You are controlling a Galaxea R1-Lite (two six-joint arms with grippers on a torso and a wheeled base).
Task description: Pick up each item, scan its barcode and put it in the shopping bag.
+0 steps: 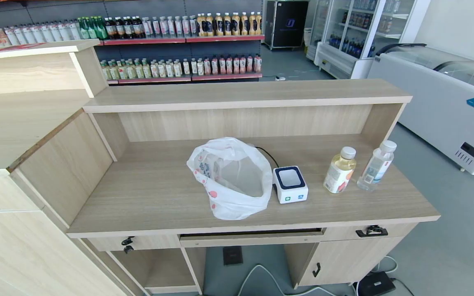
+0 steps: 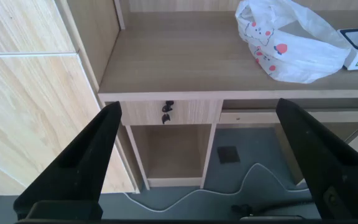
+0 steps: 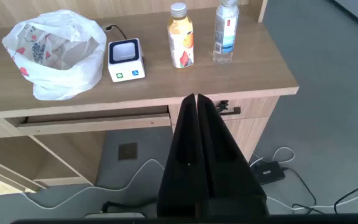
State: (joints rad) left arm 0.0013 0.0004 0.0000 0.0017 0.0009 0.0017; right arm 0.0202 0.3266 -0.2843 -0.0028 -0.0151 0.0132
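Yellow bottle [image 1: 340, 170]: upright toward the right end of the counter [image 1: 146, 193], well back from the front edge; full of liquid, so probably heavy for its size, rigid and smooth (likely slippery on the label wrap); best taken across the body below the shoulder, not by the cap.
Clear bottle [image 1: 376, 166]: upright just beside the yellow one, nearer the right edge; thinner walls likely, so a gentler squeeze at mid-body.
Scanner [image 1: 289, 184]: mid-counter, window facing up, right against the bag's side.
Shopping bag [image 1: 231, 179]: thin, limp plastic, mouth open upward, near the front edge at the middle; likely to shift if nudged.
Left gripper [image 2: 199, 106]: fingers spread wide, nothing held, above counter height in front of the counter's left end.
Right gripper [image 3: 196, 98]: fingers pressed together, nothing held, well above counter height.
Writing: label print too small to read; white-and-orange wrap, blue-and-white wrap, red spots on the bag.
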